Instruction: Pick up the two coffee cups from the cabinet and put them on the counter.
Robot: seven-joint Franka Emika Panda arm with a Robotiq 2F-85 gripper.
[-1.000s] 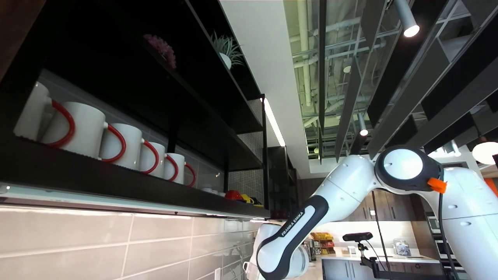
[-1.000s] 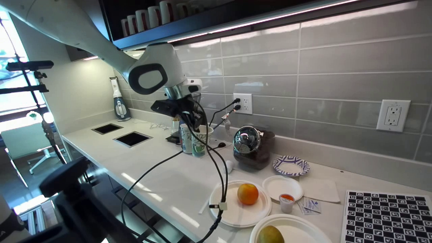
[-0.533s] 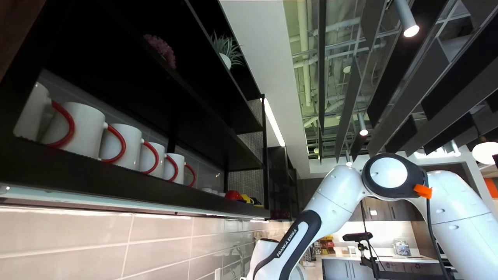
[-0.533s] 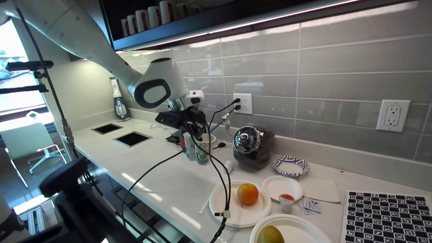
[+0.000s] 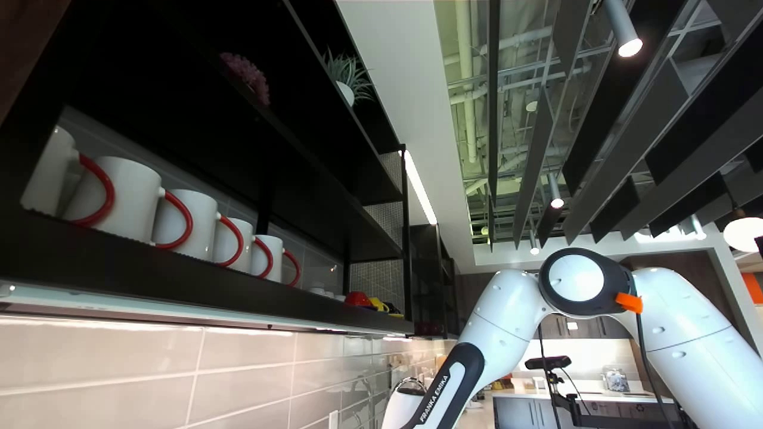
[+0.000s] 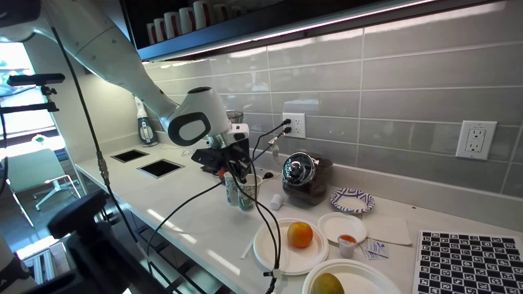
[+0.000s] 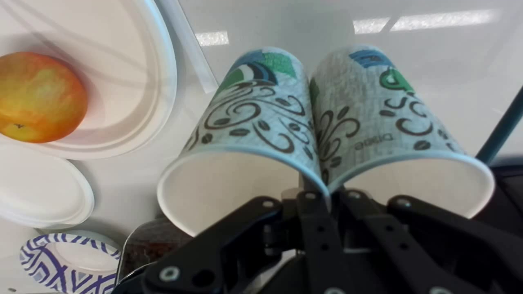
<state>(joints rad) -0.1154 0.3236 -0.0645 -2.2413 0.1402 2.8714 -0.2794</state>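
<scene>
Two paper coffee cups, a left one (image 7: 253, 114) and a right one (image 7: 376, 110), hang side by side in the wrist view, mouths toward the camera. My gripper (image 7: 325, 194) is shut on their adjoining walls where the rims meet, with one finger inside each cup. In an exterior view the cups (image 6: 231, 194) show below the gripper (image 6: 242, 173), nearly upright over the white counter (image 6: 212, 228). Whether their bases touch it I cannot tell. The dark cabinet (image 5: 197, 268) runs along the wall above. Only the arm shows beside it there; the gripper is below the frame.
Near the cups stand a dark jar with a chrome lid (image 6: 299, 169) and a small tipped white cup (image 6: 276, 201). A plate (image 6: 265, 253) holds a red-orange fruit (image 7: 41, 98). Black cables (image 6: 267, 212) dangle from the wrist. Red-handled mugs (image 5: 128, 196) line the cabinet shelf.
The arm has come down and toward the plates, carrying both cups lower and slightly right in the exterior view that shows the counter. The grip on them has stayed the same.
</scene>
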